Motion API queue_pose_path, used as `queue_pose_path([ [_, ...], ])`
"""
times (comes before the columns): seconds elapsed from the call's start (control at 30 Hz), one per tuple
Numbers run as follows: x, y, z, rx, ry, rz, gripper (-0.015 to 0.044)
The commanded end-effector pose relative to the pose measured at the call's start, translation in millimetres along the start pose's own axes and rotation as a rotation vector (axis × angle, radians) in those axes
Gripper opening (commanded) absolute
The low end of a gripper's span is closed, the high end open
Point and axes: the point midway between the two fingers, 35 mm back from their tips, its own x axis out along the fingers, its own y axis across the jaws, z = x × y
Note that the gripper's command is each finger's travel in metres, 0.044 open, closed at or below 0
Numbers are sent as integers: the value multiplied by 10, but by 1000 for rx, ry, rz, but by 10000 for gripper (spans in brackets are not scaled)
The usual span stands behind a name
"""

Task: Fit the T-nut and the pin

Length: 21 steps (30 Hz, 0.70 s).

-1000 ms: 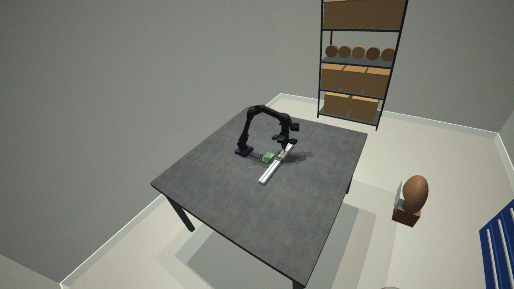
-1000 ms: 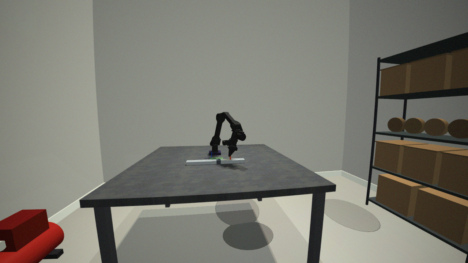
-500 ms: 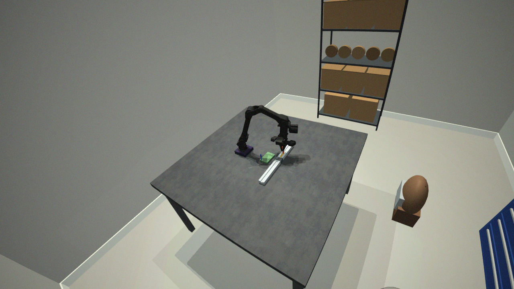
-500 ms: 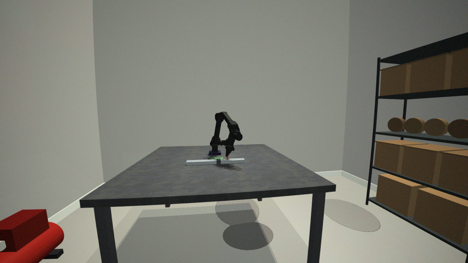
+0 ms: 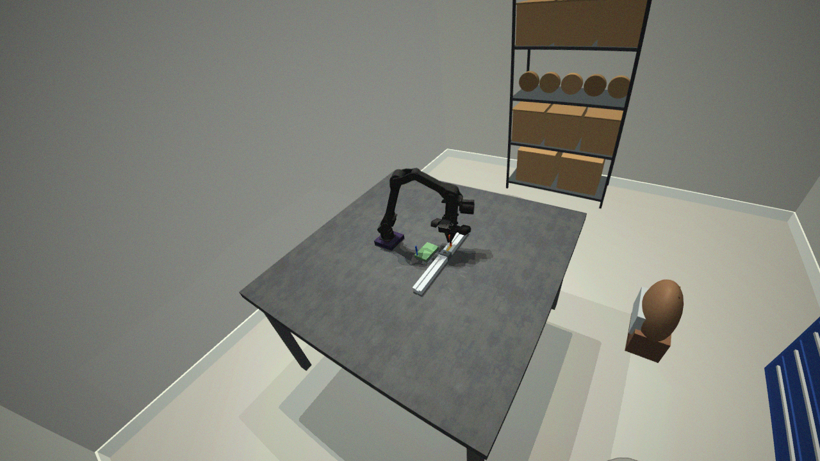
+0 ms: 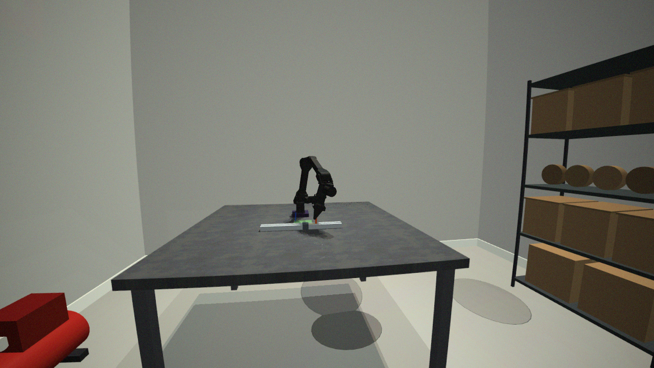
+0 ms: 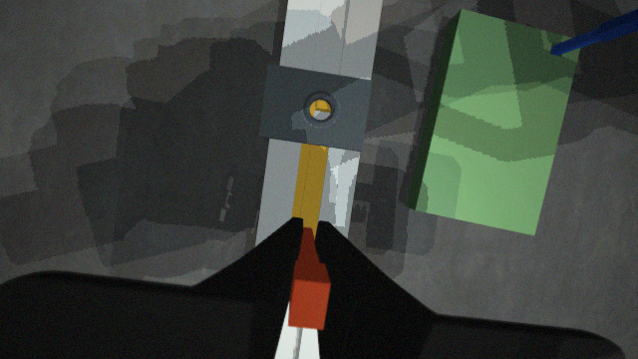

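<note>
My gripper (image 7: 308, 229) is shut on the orange handle (image 7: 309, 304) (image 6: 316, 221), which sticks up from the rail. The brass T-nut (image 7: 311, 184) lies lengthwise in the slot of the aluminum rail (image 7: 279, 189) (image 5: 430, 274) (image 6: 279, 227). Its far end is under the dark bracket (image 7: 284, 100) (image 6: 305, 226). Through the bracket hole, brass shows in the upper part and a pale patch in the lower part; full alignment is not shown. The blue pin (image 7: 598, 37) (image 5: 416, 250) stands at the far end of the green tray (image 7: 478, 184) (image 5: 426, 250).
The grey table (image 5: 344, 298) (image 6: 256, 256) carries the rail, the tray and the arm's purple base (image 5: 389, 241). The tray is right of the rail in the wrist view, close beside the bracket. A shelf rack (image 5: 567, 103) with boxes stands beyond the table.
</note>
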Motion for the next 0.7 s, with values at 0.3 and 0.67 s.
queue_pose_path([
  [0.3,7,1,25,-6,-4,2,-150],
  [0.67,6,-1,18,0,-1,0,-124],
])
